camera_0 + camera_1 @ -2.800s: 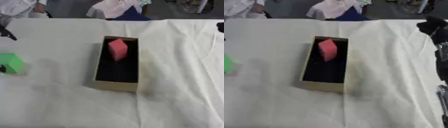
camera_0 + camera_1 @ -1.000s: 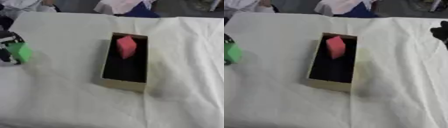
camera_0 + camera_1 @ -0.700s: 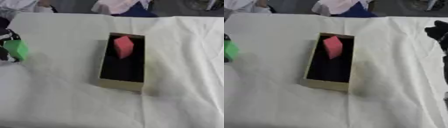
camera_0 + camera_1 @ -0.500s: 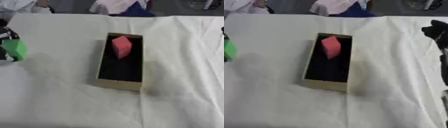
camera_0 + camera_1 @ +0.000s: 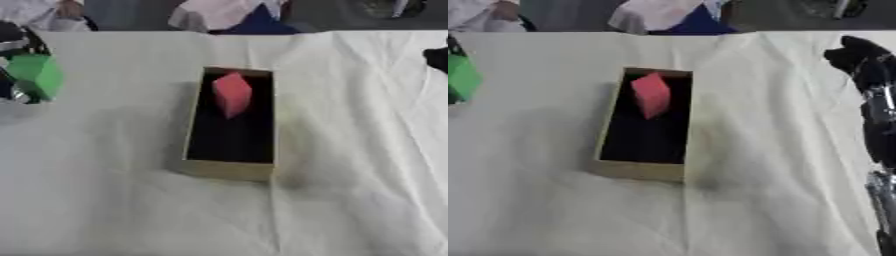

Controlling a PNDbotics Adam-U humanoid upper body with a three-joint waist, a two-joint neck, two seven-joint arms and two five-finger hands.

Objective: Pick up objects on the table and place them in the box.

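White cloth covers the table (image 5: 350,190) in front of me. My left hand (image 5: 12,75) sits at the left edge, fingers curled around the green block (image 5: 37,75), which now looks raised off the cloth where a few seconds ago it rested on it (the head has tilted too, so I judge cautiously). I take the pick as done, with the carry next. Well to its right, the box (image 5: 229,170) already holds the pink block (image 5: 232,93). My right hand (image 5: 855,57) hangs idle; I cannot tell its fingers.
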